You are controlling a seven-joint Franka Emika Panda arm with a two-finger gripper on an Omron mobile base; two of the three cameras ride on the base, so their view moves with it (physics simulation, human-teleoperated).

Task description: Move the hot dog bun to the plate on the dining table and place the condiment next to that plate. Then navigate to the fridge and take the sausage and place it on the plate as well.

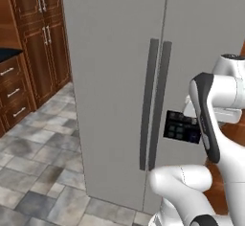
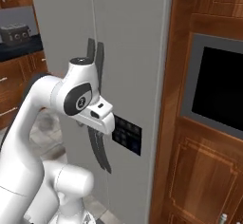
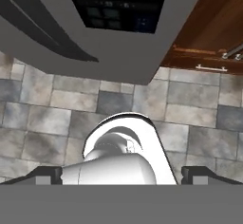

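Spread wide, my gripper [image 3: 121, 176] holds nothing — its two dark fingertips [image 3: 47, 175] sit far apart at the bottom of the hand view, one at each side, with stone floor tiles [image 3: 199, 109] showing between and beyond them. My hand points downward, so that view looks along the lower front of the fridge [image 3: 118, 52] toward the floor.

The fridge [image 1: 115, 76] stands right in front of me, tall and grey, both doors closed. Two long dark vertical handles [image 1: 155, 105] run side by side down the seam between the doors. A black control panel [image 1: 181, 126] sits on the right-hand door, just beside the handles, and my forearm crosses partly in front of it in the left base view.

From the right base view, reddish-brown wood cabinetry [image 2: 204, 171] adjoins the fridge, with a dark-glassed built-in oven [image 2: 220, 90] set into it. To the left, more wood cabinets [image 1: 40, 43] and drawers [image 1: 12, 93] line the wall — well apart from me.
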